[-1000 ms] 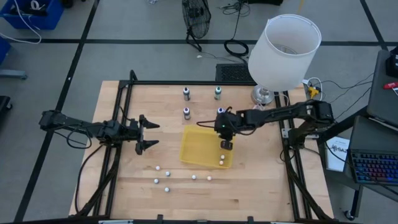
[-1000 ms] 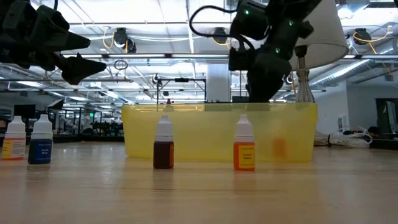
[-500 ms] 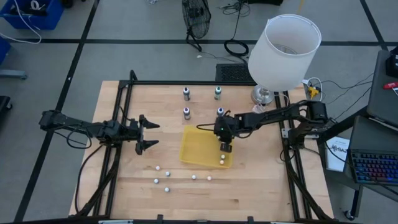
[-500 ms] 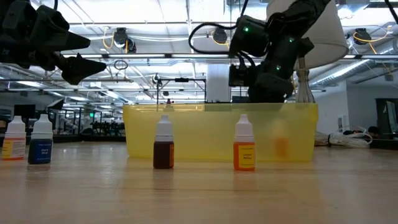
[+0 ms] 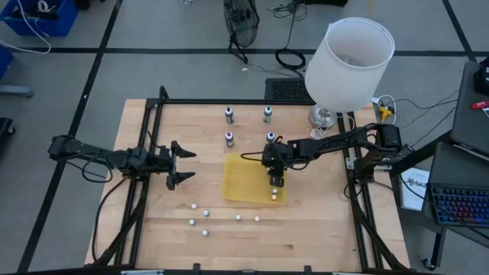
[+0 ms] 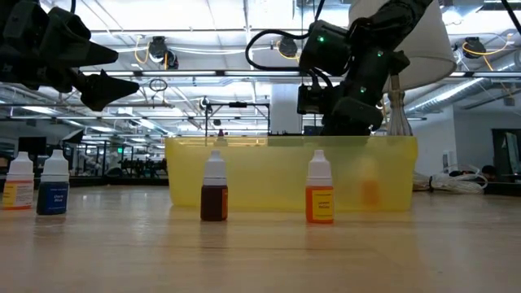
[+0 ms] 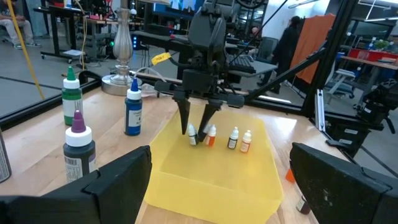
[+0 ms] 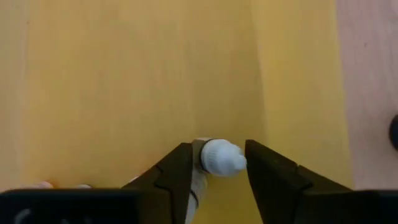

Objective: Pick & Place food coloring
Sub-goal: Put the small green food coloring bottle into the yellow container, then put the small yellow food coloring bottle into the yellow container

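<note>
My right gripper points steeply down into the yellow tray, open. One tiny food coloring bottle with a white cap stands upright between its fingers. Beside it in the tray stand three more tiny bottles. Several others stand on the wood nearer the front edge, among them a brown one and an orange one. My left gripper waits open and level at the table's left. In the low view the tray wall hides my right fingertips. My right gripper has its fingers on either side of the bottle's cap, coming from above and slanting down. The bottle stands upright on the tray floor. Whether either finger touches it, I cannot tell.
Larger bottles stand beyond the tray's far side: a blue one, a green one, and others. A lamp with a white shade stands at the far right corner. Bare wood lies left of the tray.
My right gripper has gone down into the yellow tray and has then kept still.
</note>
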